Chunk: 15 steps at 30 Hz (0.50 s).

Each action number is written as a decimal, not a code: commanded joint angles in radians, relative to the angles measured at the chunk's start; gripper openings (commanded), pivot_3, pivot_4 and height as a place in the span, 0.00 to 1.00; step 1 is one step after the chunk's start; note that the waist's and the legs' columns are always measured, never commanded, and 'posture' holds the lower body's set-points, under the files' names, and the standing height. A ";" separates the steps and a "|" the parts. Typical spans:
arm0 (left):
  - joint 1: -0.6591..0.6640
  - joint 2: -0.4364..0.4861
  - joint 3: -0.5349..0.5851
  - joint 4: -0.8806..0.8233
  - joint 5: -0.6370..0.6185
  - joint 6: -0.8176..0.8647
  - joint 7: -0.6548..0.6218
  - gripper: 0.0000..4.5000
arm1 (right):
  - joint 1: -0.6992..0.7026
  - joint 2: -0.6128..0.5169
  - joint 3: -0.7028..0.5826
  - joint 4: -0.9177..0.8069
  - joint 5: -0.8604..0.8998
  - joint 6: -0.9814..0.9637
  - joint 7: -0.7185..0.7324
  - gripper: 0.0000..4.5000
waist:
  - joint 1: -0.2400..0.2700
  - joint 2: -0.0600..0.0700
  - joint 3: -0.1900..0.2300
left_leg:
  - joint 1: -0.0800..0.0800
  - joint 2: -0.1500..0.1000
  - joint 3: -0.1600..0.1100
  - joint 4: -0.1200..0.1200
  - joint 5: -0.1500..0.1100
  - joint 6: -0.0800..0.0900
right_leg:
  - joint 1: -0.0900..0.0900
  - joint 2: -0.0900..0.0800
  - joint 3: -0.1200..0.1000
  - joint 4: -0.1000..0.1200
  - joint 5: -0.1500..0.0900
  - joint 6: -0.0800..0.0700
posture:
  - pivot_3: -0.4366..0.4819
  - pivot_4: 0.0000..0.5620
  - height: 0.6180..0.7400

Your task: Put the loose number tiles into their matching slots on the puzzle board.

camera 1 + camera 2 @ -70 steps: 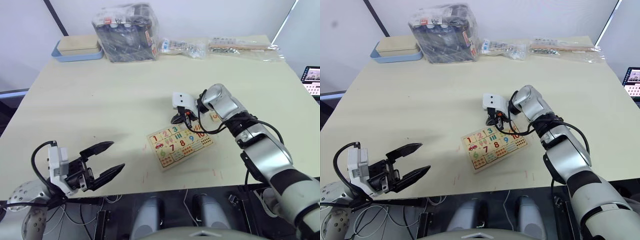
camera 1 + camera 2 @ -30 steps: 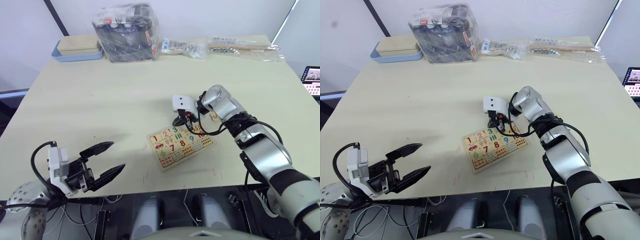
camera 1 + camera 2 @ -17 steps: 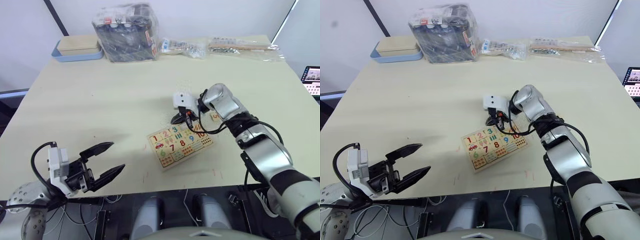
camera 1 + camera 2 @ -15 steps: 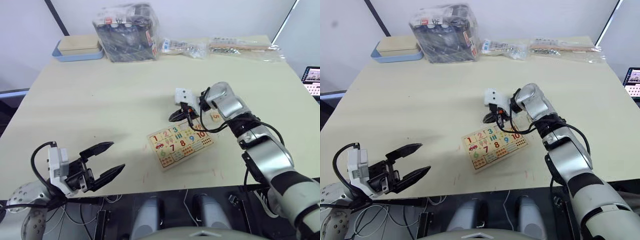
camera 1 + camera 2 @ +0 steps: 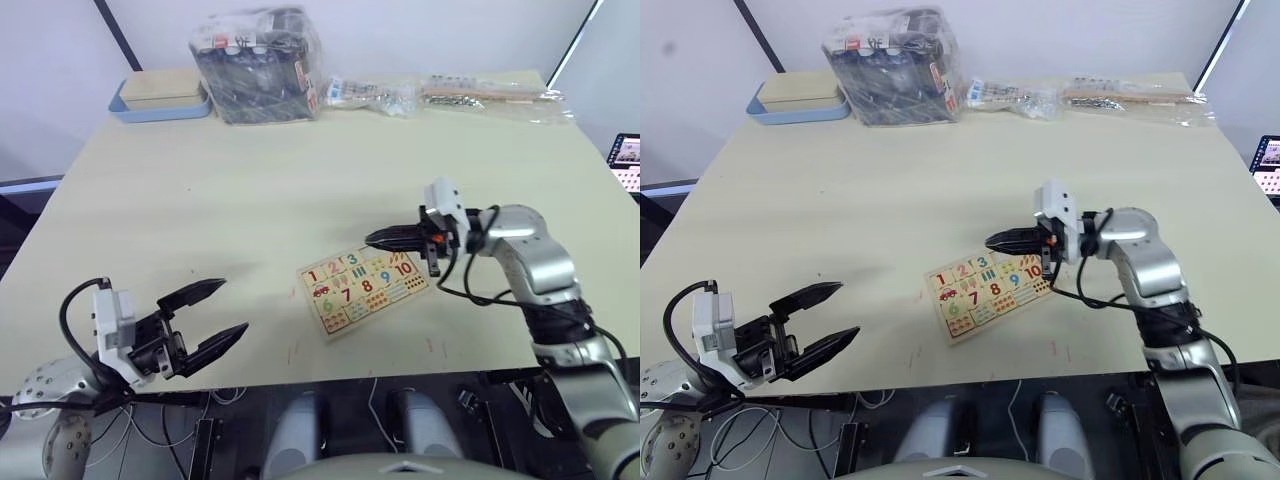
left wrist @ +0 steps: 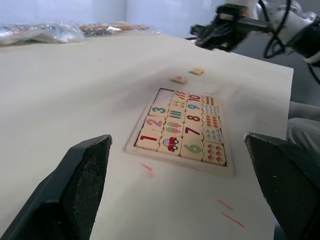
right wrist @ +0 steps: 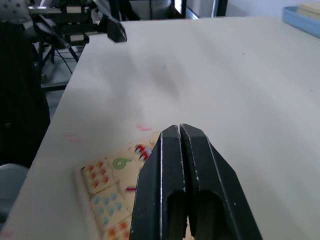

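Partway through the job, by the look of it. On the puzzle board [image 5: 362, 285], near the front of the table: 1, 2 and 3 sitting in the top row, with the last two slots [image 6: 165, 98] looking bare. Just past the far edge of the board, two loose number tiles [image 6: 178, 79] lying on the table. Above that same edge, the right gripper [image 5: 372, 238], pinched tight with nothing seen in it. Off to the front left, the left gripper [image 5: 232, 306], spread wide and holding nothing.

Next, probably: open up, go down over one tile, pinch it, carry it to its slot.

Far back, a blue tray [image 5: 125, 108] with a beige box inside.
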<state>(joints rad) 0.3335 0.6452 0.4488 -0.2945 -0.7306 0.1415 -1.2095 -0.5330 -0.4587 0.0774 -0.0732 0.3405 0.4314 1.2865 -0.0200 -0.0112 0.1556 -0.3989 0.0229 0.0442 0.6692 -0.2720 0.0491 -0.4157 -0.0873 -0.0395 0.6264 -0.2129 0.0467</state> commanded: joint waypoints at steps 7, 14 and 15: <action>-0.039 0.026 -0.006 0.038 -0.001 0.006 -0.032 1.00 | 0.260 -0.159 -0.249 -0.227 0.142 0.078 -0.139 0.53 | 0.025 -0.001 0.000 | -0.001 -0.001 0.000 0.000 0.000 0.001 | 0.000 0.000 0.000 -0.001 0.000 0.000 | 0.48 0.27 1.00; -0.065 0.038 -0.017 0.072 0.001 0.008 -0.044 1.00 | 0.460 -0.254 -0.410 -0.262 0.193 0.034 -0.151 0.99 | 0.032 -0.001 0.000 | 0.000 0.001 0.001 0.000 0.000 0.001 | 0.000 0.001 0.001 -0.001 0.000 0.000 | 0.48 0.27 1.00; -0.068 0.039 -0.017 0.076 0.001 0.008 -0.046 1.00 | 0.487 -0.263 -0.433 -0.264 0.197 0.029 -0.156 0.99 | 0.032 -0.001 0.000 | 0.000 0.001 0.001 0.001 0.000 0.001 | 0.000 0.002 0.001 -0.001 0.000 0.000 | 0.48 0.27 1.00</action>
<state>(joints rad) 0.2710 0.6729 0.4211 -0.2143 -0.7283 0.1521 -1.2465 -0.0546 -0.7080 -0.3029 -0.3008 0.5132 0.4856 1.1394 0.0120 -0.0123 0.1558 -0.3983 0.0238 0.0456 0.6698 -0.2724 0.0500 -0.4153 -0.0855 -0.0384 0.6256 -0.2134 0.0472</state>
